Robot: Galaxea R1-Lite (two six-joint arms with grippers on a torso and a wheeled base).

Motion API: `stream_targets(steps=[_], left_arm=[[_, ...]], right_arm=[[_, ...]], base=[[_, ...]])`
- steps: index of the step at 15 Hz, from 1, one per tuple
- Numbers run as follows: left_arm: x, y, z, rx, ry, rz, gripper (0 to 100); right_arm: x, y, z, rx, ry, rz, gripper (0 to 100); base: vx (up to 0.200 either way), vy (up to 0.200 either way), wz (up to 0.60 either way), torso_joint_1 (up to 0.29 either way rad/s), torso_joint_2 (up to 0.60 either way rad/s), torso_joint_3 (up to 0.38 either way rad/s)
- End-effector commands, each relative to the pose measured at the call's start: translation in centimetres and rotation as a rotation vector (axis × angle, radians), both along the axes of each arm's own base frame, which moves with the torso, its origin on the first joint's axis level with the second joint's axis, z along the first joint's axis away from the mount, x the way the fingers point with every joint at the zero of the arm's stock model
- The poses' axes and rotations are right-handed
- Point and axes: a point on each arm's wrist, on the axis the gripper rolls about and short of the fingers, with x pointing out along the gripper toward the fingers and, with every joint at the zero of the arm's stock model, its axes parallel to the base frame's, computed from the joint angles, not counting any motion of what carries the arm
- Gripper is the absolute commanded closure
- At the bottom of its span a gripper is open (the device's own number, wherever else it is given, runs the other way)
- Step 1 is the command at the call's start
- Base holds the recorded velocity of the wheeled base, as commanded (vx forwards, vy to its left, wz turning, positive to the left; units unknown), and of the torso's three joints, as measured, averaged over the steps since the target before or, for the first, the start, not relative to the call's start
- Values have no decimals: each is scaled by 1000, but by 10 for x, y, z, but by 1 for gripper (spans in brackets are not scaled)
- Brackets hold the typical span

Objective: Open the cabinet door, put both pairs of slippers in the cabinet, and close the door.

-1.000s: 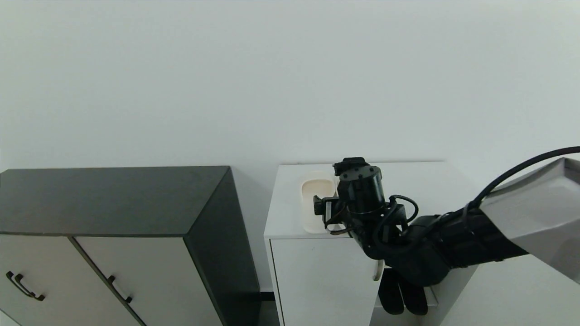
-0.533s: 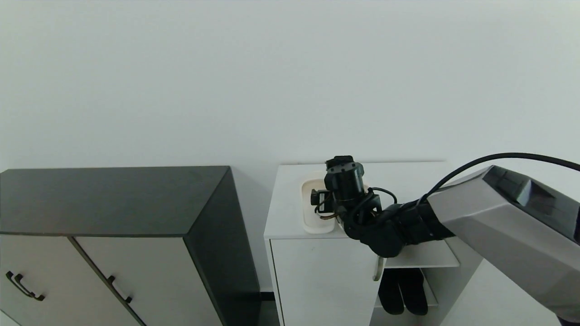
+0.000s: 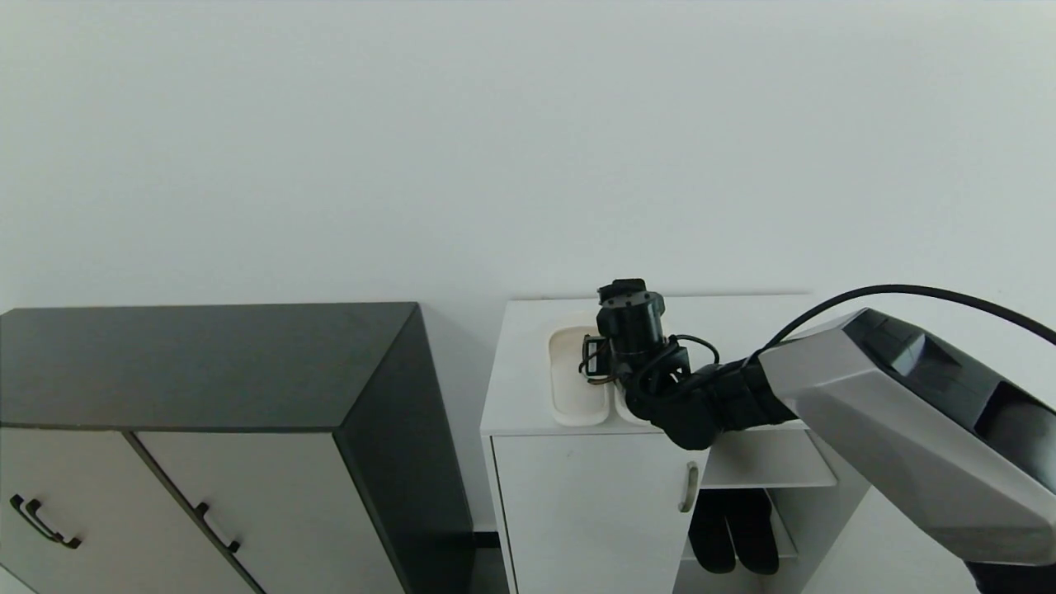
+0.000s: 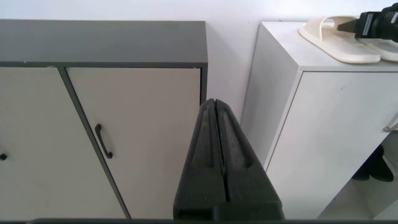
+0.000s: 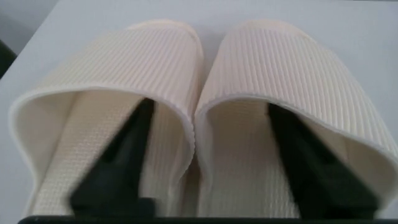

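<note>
The task looks about half done, in my judgement. The right half of the white cabinet stands open, and a pair of black slippers lies inside it on the lower level. The pair of cream slippers is not yet inside: it lies on top of the cabinet, toward the left side of that top, the two slippers side by side and touching. The right gripper is at this pair with its fingers apart, one finger pushed into each slipper, so the two inner walls stand between them; nothing is clamped yet. What is left, I think, is to pinch the pair, carry it down into the open half, and then close the door. The shelf board inside the cabinet, above the black slippers, could get in the way, as could the front edge of the cabinet's top. The cabinet's left door with its handle is closed. The left gripper has its fingers pressed together, holds nothing, and hangs to the left of the white cabinet, in front of a dark cabinet that stands just beside it.
</note>
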Motion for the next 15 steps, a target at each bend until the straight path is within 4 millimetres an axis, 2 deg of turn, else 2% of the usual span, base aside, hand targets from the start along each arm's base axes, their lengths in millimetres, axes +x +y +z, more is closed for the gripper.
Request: stream_targets(steps=[1,5,8,9,11,12,15], left_arm=[[0,0,0,-1,1,0,100],[0,0,0,-1,1,0,100],[0,0,0,-1,1,0,100],[0,0,0,-1,1,0,100],[0,0,0,-1,1,0,100],[0,0,0,-1,1,2,100],[0,0,0,2,2,0,100]], right_arm=[[1,2,0,-2,-5,3,100],[2,2,11,12,-31,3,100],[-12,-13,39,37,-49,5,100],[-34,-26,53,56,-30,70,100],[-79,-48,68,80,-15,171,100],[-100,-57,69,81,-12,197,100],[-181,-88,65,91,-9,351,100]], base=[[0,0,0,0,0,0],[0,0,0,0,0,0],[0,0,0,0,0,0],[0,0,0,0,0,0],[0,0,0,0,0,0],[0,0,0,0,0,0],[0,0,0,0,0,0]])
